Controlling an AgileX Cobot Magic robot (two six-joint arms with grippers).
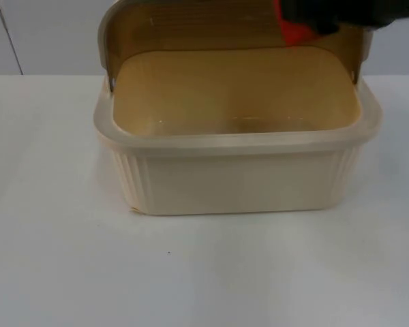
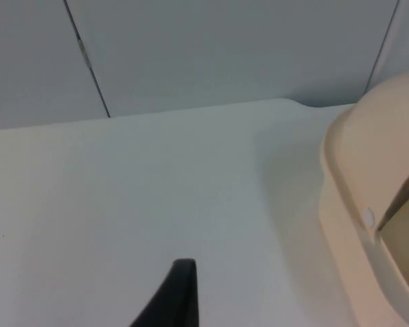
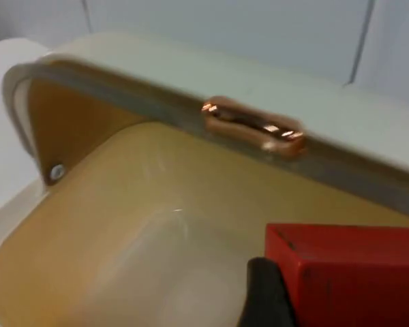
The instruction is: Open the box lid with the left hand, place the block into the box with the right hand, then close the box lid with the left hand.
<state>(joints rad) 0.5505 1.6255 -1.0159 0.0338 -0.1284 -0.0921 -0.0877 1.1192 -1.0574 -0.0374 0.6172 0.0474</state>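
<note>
- Bare white table lies nearest the top camera, running back to the cream box, which stands in the middle with its ribbed front wall facing forward.
- Behind the box's open mouth the lid is swung up and back, its brown underside facing forward; the inside of the box is a plain tan hollow.
- On the lid's edge, seen from the right wrist, sits a small copper handle.
- Right gripper hangs above the box's back right part, just in front of the raised lid.
- Its jaws are clamped on the red block; one black fingertip presses against the block's side.
- Held so, the block is over the box's hollow, not resting on its floor.
- Left gripper waits over bare table beside the box's left end, apart from it, with the grey wall beyond.
- One fingertip of it is visible, so I cannot tell whether its jaws are apart or together.
</note>
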